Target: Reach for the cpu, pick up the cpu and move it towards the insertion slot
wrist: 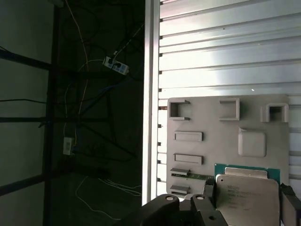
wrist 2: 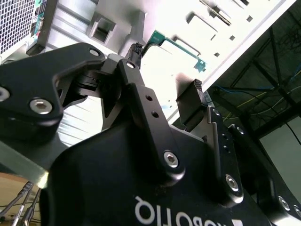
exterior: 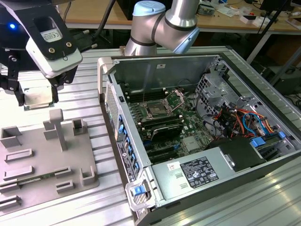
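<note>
Exterior view, black gripper (exterior: pixel 36 95) pinching flat silvery square cpu (exterior: pixel 38 100), near grey plastic fixture plate (exterior: pixel 42 162), well apart from shiny metal-framed insertion slot (exterior: pixel 155 111)

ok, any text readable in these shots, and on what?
Nothing reads clearly enough to quote.
Chip top: dark print, too small.
Black label on the computer case's metal box: white print, too small.
White sticker beside it: too small.
Small sticker on the arm's head: too small.
Gripper housing: white lettering, upside down, cut off.

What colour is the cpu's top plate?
Silvery-white cpu plate, green rim; clearest in the first wrist view.
</note>
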### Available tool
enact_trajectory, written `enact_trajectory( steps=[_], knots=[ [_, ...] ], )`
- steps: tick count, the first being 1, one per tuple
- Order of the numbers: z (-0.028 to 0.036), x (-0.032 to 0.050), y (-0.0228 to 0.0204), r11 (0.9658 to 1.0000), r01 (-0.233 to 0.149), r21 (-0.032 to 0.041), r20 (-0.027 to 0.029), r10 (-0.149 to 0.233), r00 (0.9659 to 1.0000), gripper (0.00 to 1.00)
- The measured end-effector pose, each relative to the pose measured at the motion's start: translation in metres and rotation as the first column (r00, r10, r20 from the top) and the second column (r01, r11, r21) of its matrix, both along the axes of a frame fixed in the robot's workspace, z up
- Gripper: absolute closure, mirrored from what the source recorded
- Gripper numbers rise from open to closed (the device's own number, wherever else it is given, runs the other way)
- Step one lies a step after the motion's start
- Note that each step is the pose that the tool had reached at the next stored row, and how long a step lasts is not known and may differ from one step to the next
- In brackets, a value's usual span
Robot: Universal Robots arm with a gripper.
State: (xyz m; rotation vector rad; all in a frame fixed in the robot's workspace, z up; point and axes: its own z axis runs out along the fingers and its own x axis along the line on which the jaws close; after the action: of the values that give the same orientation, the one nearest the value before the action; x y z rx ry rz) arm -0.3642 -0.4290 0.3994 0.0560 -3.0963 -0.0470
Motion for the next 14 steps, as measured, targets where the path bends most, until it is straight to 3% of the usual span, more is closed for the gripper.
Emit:
enact_trajectory(
  steps=[10, 14],
  knots=[
    [0.0, 0.0197, 0.0, 1.0, 0.0, 0.0, 0.0, 0.0, 1.0, 0.45],
    [0.0, 0.0239, 0.0, 1.0, 0.0, -0.0001, 0.0, 0.0, 1.0, 0.45]
  ],
)
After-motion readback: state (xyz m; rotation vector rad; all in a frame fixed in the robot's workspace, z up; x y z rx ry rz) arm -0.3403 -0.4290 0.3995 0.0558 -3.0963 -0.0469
